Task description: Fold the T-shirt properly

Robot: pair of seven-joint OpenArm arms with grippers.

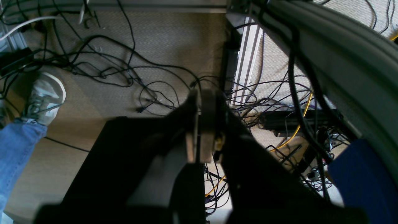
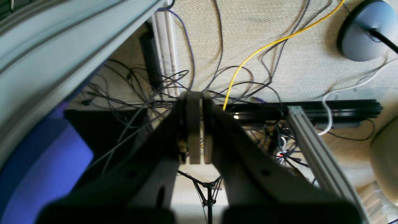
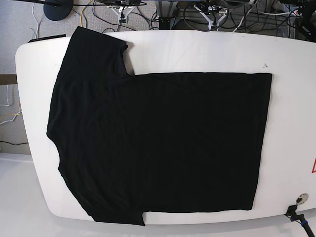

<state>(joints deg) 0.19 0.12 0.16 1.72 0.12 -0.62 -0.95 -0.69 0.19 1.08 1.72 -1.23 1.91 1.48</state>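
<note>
The black T-shirt (image 3: 158, 143) lies spread flat on the white table (image 3: 291, 98). Its sleeves point to the back and the front, and its hem is at the right. It shows only in the base view, and both grippers appear there. In the left wrist view my left gripper (image 1: 199, 93) is shut and empty. It hangs beside the table and points down at the floor. In the right wrist view my right gripper (image 2: 195, 96) is also shut and empty, over the floor beside the table edge. Neither gripper touches the shirt.
Tangled cables (image 1: 130, 77) cover the carpet under both grippers. A person's shoe and jeans leg (image 1: 43, 99) stand at the left. An aluminium frame rail (image 2: 314, 149) and a lamp base (image 2: 367, 31) are at the right. The table's grey edge (image 1: 342, 46) curves past the left gripper.
</note>
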